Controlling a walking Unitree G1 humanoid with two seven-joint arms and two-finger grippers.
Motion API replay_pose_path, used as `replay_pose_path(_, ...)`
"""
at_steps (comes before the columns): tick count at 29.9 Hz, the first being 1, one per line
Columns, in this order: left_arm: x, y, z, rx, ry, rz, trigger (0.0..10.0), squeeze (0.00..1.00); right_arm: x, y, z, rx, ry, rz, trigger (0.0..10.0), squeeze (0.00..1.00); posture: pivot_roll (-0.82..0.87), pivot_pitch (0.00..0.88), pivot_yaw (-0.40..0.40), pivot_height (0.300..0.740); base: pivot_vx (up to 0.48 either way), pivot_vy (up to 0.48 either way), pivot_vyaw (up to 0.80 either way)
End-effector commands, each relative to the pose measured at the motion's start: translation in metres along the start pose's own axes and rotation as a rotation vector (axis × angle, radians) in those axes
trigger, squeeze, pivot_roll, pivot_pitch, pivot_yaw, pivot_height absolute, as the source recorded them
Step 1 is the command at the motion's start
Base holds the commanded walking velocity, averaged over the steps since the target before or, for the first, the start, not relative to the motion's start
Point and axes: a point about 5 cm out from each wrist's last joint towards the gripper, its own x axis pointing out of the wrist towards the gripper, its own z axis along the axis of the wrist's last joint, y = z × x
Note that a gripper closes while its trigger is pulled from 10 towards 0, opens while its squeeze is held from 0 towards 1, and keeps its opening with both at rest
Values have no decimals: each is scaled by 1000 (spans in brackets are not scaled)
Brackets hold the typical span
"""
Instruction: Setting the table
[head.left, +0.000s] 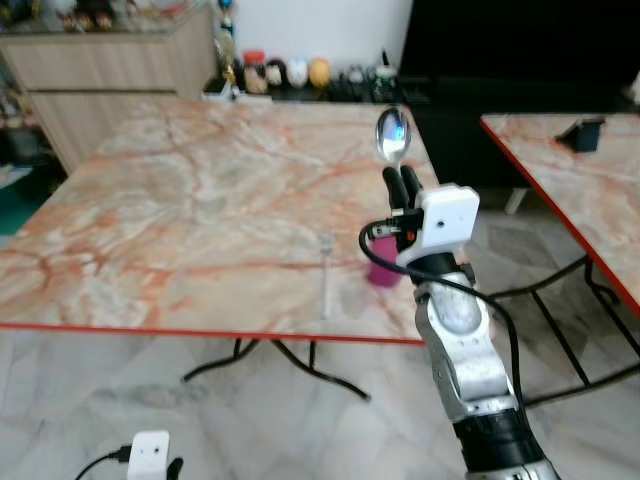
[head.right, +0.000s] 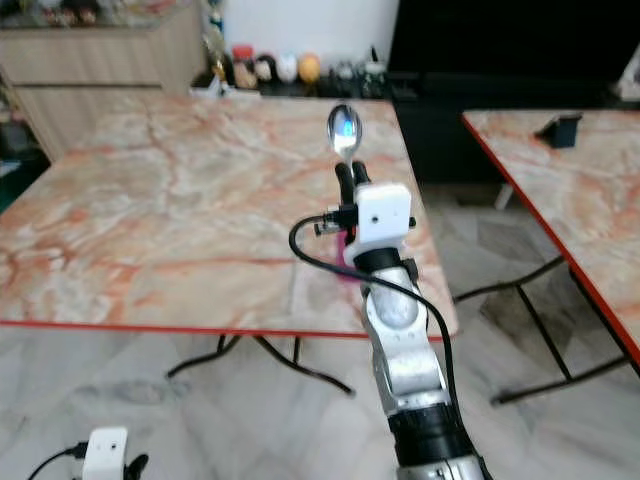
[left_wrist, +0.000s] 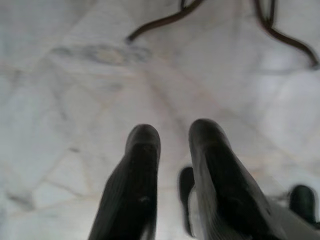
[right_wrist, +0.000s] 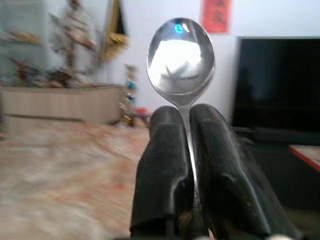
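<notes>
My right gripper (head.left: 400, 182) is raised over the near right part of the marble table (head.left: 200, 200) and is shut on the handle of a silver spoon (head.left: 392, 135). The spoon stands upright with its bowl (right_wrist: 181, 55) above the fingertips (right_wrist: 165, 125). A metal fork (head.left: 326, 275) lies on the table close to the front edge. Just right of it stands a pink cup (head.left: 381, 272), half hidden behind my right wrist. My left gripper (left_wrist: 172, 135) hangs low over the floor beside the table, open, with nothing between its fingers.
A second marble table (head.left: 570, 190) with a red edge stands to the right, with a small black object (head.left: 582, 133) on it. Black table legs (head.left: 300, 365) cross the marble floor. A wooden sideboard (head.left: 110, 70), a row of ornaments (head.left: 290, 72) and a dark screen (head.left: 520, 50) line the back wall.
</notes>
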Motion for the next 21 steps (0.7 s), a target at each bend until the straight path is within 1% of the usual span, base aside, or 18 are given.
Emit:
replay_pose_path(1,-1,5,-1,8,1,8,10000,0,3,4,7,14,-29,12,10000,0,-41,0,-10,707,0,-262,0)
replay_pose_path(7,-1,4,-1,8,0,8,10000,0,5,6,8,15,-35,21,10000,0,-41,0,-11,707,0,-262,0)
replay_pose_path(21,-2,4,-4,8,8,14,10000,0,6,5,9,9,-36,20,10000,0,-47,0,-4,707,0,-267,0)
